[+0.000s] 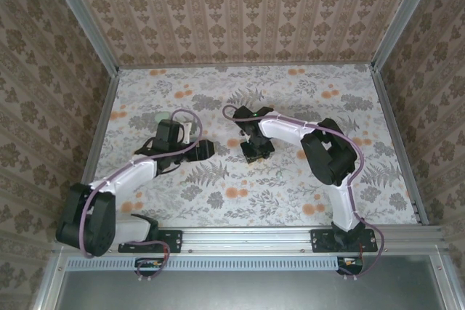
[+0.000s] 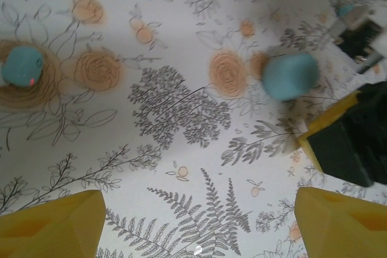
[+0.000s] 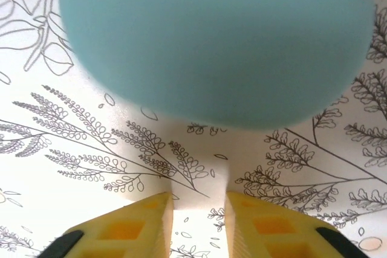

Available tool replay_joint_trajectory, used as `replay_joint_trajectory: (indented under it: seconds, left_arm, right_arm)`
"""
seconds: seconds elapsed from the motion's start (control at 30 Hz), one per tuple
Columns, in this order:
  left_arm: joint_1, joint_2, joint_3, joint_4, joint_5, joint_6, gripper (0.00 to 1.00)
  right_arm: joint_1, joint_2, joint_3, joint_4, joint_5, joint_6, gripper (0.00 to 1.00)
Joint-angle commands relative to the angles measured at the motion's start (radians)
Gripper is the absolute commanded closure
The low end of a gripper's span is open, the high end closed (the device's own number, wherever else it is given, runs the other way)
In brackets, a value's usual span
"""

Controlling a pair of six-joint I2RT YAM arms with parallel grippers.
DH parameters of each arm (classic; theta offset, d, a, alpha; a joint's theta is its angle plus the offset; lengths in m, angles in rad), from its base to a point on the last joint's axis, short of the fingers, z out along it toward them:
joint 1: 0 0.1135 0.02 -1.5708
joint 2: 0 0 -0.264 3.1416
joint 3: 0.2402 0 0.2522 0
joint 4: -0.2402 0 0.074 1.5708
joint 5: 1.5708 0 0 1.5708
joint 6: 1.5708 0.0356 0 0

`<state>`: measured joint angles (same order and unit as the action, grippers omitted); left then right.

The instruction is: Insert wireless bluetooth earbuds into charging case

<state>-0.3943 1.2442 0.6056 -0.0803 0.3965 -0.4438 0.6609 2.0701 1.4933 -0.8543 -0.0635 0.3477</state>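
The teal-blue charging case (image 2: 290, 75) lies on the flowered table, just past my right gripper's yellow finger (image 2: 328, 132). In the right wrist view the case (image 3: 217, 40) looms large and blurred right beyond the fingertips. My right gripper (image 3: 198, 200) (image 1: 254, 152) has its jaws close together with a narrow bare gap and nothing between them. My left gripper (image 2: 199, 200) (image 1: 205, 150) hangs wide open over bare table, short of the case. A smaller teal rounded thing with a red dot (image 2: 21, 66), perhaps an earbud, lies far to the left.
A pale mint round thing (image 1: 161, 116) lies on the table beyond the left arm. Patterned walls (image 1: 247, 12) close in the table on three sides. A white part with a teal tip (image 2: 354, 15) shows at the top right of the left wrist view.
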Motion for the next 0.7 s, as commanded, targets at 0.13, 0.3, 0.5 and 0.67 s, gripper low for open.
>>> replay_joint_trajectory:
  seconds: [0.13, 0.3, 0.5, 0.67]
  left_arm:
    - [0.029, -0.124, 0.027, -0.046, 0.026, 0.150, 0.15]
    - [0.057, -0.161, 0.007, -0.043, 0.025, 0.142, 0.15]
    - [0.067, -0.166, 0.001, -0.041, 0.052, 0.136, 0.14]
    - [0.068, -0.152, -0.007, -0.019, 0.061, 0.126, 0.14]
  right_arm:
    - [-0.009, -0.068, 0.002, 0.021, -0.096, -0.114, 0.69]
    - [-0.041, -0.131, 0.030, 0.022, -0.038, 0.000, 0.45]
    - [-0.067, -0.076, 0.142, 0.003, -0.005, -0.098, 0.36]
    - [-0.073, 0.012, 0.234, -0.031, -0.011, -0.152, 0.35]
